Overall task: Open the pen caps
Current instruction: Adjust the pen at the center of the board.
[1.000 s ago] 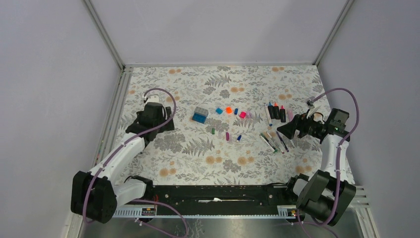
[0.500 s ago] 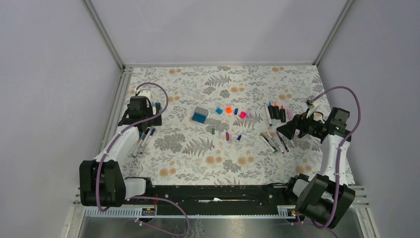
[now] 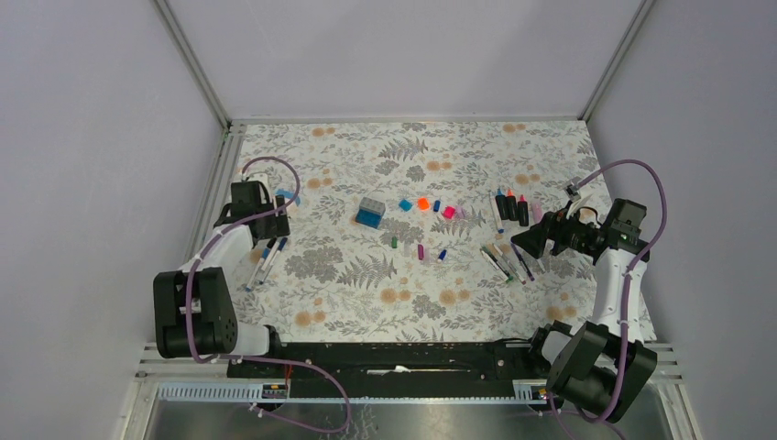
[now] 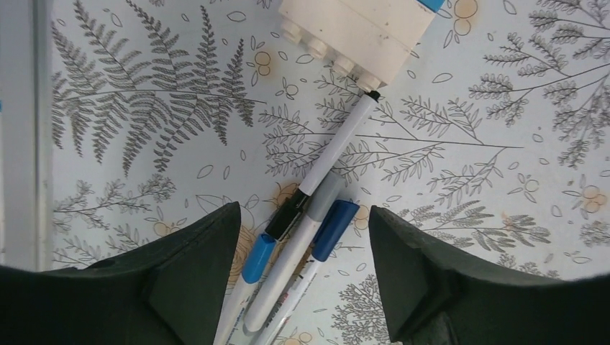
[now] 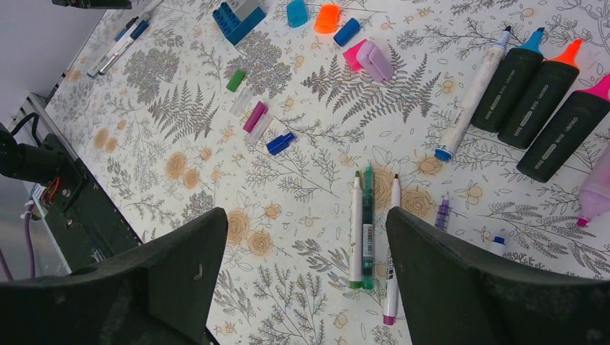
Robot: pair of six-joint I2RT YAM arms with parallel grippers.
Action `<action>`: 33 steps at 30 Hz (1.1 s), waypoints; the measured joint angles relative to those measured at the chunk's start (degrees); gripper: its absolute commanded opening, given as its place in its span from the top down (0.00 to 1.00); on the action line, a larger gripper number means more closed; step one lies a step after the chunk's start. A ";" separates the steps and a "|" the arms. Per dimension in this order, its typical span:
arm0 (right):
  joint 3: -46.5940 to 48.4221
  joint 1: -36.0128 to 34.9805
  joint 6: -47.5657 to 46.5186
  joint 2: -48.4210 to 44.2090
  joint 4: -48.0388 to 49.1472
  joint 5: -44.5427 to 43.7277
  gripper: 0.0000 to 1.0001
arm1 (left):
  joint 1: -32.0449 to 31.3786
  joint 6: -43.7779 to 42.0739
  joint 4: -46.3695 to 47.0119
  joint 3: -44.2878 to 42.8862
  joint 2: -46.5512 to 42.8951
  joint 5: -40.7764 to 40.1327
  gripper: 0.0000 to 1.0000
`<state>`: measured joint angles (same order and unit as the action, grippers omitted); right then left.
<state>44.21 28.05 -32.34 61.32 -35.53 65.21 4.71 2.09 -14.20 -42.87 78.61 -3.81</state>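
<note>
Four capped pens lie between the fingers of my open left gripper point(image 4: 303, 215): one with a light blue cap point(image 4: 257, 257), one with a grey cap, one with a dark blue cap point(image 4: 334, 228), and a thin white one with a black cap point(image 4: 288, 215). They also show in the top view point(image 3: 266, 259), just in front of the left gripper point(image 3: 263, 225). Loose caps lie mid-table: blue point(image 5: 296, 12), orange point(image 5: 326, 18), pink point(image 5: 352, 53), green point(image 5: 235, 80), purple point(image 5: 255, 116). My right gripper point(image 5: 306, 215) is open and empty, above uncapped thin pens point(image 5: 367, 226).
A blue-and-grey block point(image 3: 370, 213) stands left of the loose caps. A white block point(image 4: 352, 36) lies just beyond the left pens. Three uncapped black highlighters point(image 5: 539, 104) lie at the far right. The table's left rail point(image 3: 213, 197) is close to my left arm.
My left arm has swung left towards the table's left edge, uncovering the capped pens. The right arm has not moved.
</note>
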 measured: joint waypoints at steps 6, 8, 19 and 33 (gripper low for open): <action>0.00 -0.04 -0.13 0.00 -0.11 0.00 0.12 | 1.97 3.17 -2.56 -0.72 -0.02 3.91 0.33; 0.00 -0.04 -0.20 0.00 -0.20 0.02 0.12 | 2.19 4.20 -4.11 -1.16 -0.07 3.52 0.33; 0.00 -0.04 -0.22 0.00 -0.22 0.07 0.12 | 8.76 9.16 -9.09 -2.54 -0.13 1.03 0.27; 0.02 -0.04 -0.24 0.00 -0.24 0.39 0.12 | 17.53 17.05 -8.28 -2.19 2.05 6.51 0.65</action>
<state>44.23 28.01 -32.58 61.32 -35.77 65.60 22.24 19.14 -22.48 -45.06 80.66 2.70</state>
